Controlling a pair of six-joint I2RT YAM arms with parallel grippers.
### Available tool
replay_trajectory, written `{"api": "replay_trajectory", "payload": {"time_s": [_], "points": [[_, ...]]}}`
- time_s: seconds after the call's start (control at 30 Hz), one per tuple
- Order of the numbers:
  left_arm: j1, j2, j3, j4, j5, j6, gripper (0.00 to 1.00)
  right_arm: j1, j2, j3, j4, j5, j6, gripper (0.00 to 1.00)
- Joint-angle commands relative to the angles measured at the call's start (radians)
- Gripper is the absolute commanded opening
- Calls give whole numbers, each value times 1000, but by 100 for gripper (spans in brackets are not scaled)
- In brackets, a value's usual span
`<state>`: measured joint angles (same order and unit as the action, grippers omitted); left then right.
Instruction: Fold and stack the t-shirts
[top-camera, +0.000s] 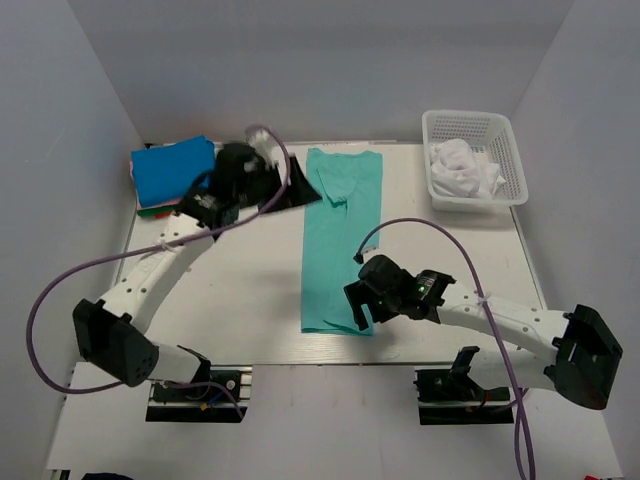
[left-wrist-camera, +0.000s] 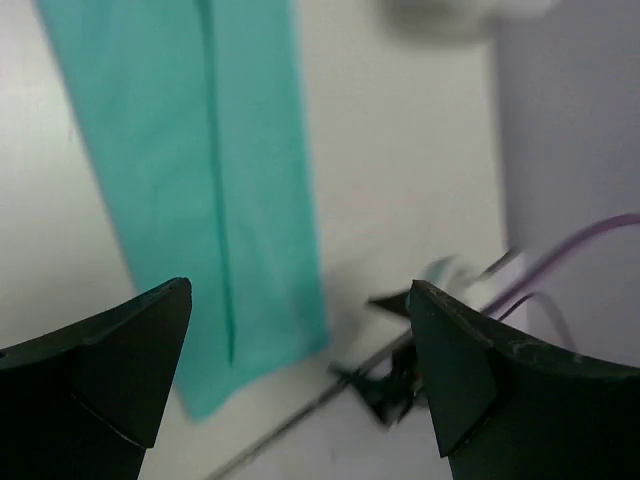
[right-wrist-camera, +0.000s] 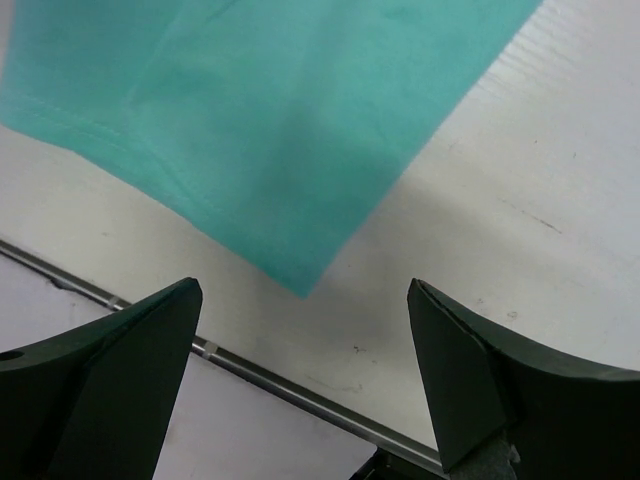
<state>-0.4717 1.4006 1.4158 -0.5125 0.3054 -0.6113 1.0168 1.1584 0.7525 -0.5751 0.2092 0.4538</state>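
**Both hands wide open, teal-green shirt folded to a long strip**

The teal-green t-shirt (top-camera: 335, 250) lies in the middle of the tabletop (top-camera: 240, 290), folded lengthwise into a narrow strip. Its collar is toward the far edge and its hem is near the near edge.

The right hand (top-camera: 360, 305) hovers over the near right corner of that strip. Its fingers are spread wide and hold nothing. In the right wrist view the shirt's corner shows just beyond the gap between the fingers.

The left hand (top-camera: 295, 188) is at the far left, just beside the shirt's collar end. It too is wide open and empty.

A folded bright blue t-shirt (top-camera: 170, 170) sits in the far left corner. At the far right, well apart from the arms, white t-shirts (top-camera: 465, 170) lie crumpled inside a white lattice basket (top-camera: 500, 125).
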Motion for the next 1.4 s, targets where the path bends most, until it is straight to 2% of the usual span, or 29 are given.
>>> {"api": "replay_trajectory", "payload": {"time_s": [0.0,0.07,0.13,0.2,0.37,0.47,0.67,0.77,0.8,0.87,0.9,0.97,1.0,1.1,1.13,1.2,1.23,1.27,1.3,1.37], "points": [[-47,58,-257,-266,9,-44,100,-18,43,-25,18,1,68,88],[-79,0,-386,-290,46,-73,100,-30,52,-51,55,-75,79,79],[-100,-43,-454,-302,66,-99,100,-43,57,-80,72,-120,77,79],[-134,-84,-540,-302,87,-122,99,-52,61,-99,95,-177,95,74],[-212,-84,-616,-235,98,-171,94,-70,84,-125,119,-232,131,69],[-255,-84,-652,-140,77,-185,89,-89,103,-136,139,-257,135,63],[-300,44,-664,-58,0,-174,77,-115,152,-147,144,-286,120,58],[-309,109,-620,-72,-44,-174,71,-126,155,-153,139,-288,117,57],[-309,123,-611,-84,-61,-174,69,-127,153,-157,144,-286,115,53],[-309,155,-601,-84,-75,-174,61,-136,152,-171,152,-283,118,50],[-309,164,-601,-84,-75,-174,59,-142,156,-174,155,-286,121,43],[-309,182,-610,-84,-84,-174,54,-147,165,-174,144,-284,125,37],[-309,195,-621,-66,-84,-174,49,-150,169,-177,144,-286,129,31],[-309,221,-595,-67,-75,-174,38,-156,155,-176,132,-284,129,23],[-321,230,-586,-67,-75,-174,30,-155,161,-176,130,-283,131,21],[-331,230,-586,-78,-63,-174,22,-153,153,-174,127,-283,129,15],[-340,218,-586,-78,-63,-174,9,-153,150,-171,130,-286,126,12],[-340,218,-586,-78,-63,-174,1,-155,149,-171,132,-289,128,8],[-340,206,-577,-90,-75,-174,0,-152,146,-170,130,-298,120,1],[-340,193,-568,-90,-95,-174,0,-152,142,-159,126,-304,115,0]]}}
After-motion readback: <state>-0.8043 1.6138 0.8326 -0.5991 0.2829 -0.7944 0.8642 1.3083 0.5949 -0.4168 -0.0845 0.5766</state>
